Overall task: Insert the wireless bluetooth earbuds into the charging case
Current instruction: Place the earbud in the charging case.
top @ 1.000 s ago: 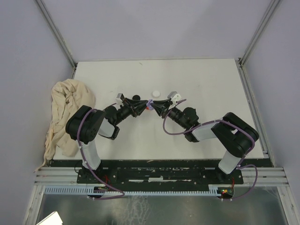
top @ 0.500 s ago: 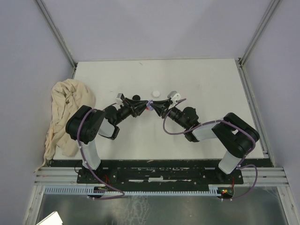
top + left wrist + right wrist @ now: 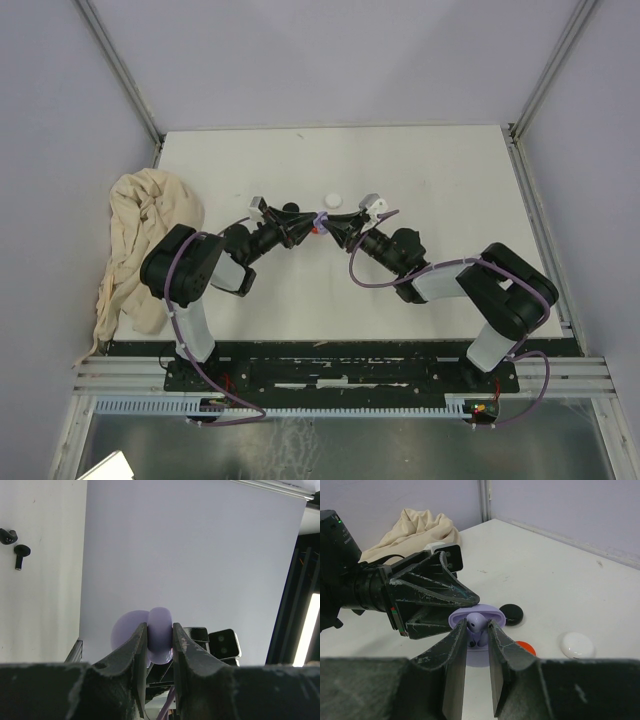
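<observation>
**Right wrist view: lilac earbud pinched at the open lilac case**

Between the two fingers of the right gripper (image 3: pixel 476 628) sits one lilac earbud (image 3: pixel 476 622), and the jaws are pressed onto it from both sides. The earbud is directly at the open charging case (image 3: pixel 495 616), also lilac. Whether it already sits in its well, I cannot tell.

The case is held in the air by the left gripper (image 3: pixel 159 630). In the left wrist view its jaws are clamped on the rounded lilac body of the case (image 3: pixel 160 622), one finger on each side. In the top view the two grippers meet tip to tip over the middle of the table (image 3: pixel 450 180).

Under and behind the case, three round discs lie on the table: a black disc (image 3: pixel 511 614) just behind the case, a red disc (image 3: pixel 526 647) near it, and a white disc (image 3: pixel 576 645) further to the side. Two black earbuds (image 3: pixel 14 545) lie on the table, close to each other and well apart from the case. A crumpled beige cloth (image 3: pixel 140 235) lies at the left edge of the table.
</observation>
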`<state>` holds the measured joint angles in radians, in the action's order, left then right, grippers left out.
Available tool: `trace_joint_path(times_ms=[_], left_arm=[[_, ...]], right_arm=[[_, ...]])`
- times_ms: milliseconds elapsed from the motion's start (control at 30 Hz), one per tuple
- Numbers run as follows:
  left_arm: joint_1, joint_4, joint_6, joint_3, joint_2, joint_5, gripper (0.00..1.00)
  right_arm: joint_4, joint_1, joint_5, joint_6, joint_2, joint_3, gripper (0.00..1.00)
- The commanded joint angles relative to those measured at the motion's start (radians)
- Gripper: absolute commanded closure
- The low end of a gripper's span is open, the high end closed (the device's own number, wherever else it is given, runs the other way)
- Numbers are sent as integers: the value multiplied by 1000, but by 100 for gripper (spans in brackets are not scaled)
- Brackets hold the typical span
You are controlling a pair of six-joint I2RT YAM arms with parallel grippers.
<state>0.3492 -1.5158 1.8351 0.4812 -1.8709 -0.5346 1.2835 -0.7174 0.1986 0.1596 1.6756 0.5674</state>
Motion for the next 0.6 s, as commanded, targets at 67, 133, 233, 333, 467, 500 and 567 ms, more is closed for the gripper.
trace_joint_path(times_ms=[67,133,233,333,467,500,567], left_arm=[[-1,-134,-27,37,9,-1,97],[-3,-134,-27,40,6,0,97],[-4,-134,-26,41,6,0,97],[-6,-135,-25,43,6,-1,97],[-8,-134,-21,44,7,-2,97],[-9,-133,-22,44,8,-2,97],[-10,-134,-23,45,9,-2,97]], right_arm=[[-11,-5,26,14,-37,-19,70],[-13,-6,24,14,-42,-23,70],[-19,-6,23,12,-49,-26,70],[-26,-5,22,9,-51,-28,70],[-26,-5,23,10,-51,-33,70],[-26,-6,23,9,-49,-32,70],[-26,-5,22,8,-50,-34,70]])
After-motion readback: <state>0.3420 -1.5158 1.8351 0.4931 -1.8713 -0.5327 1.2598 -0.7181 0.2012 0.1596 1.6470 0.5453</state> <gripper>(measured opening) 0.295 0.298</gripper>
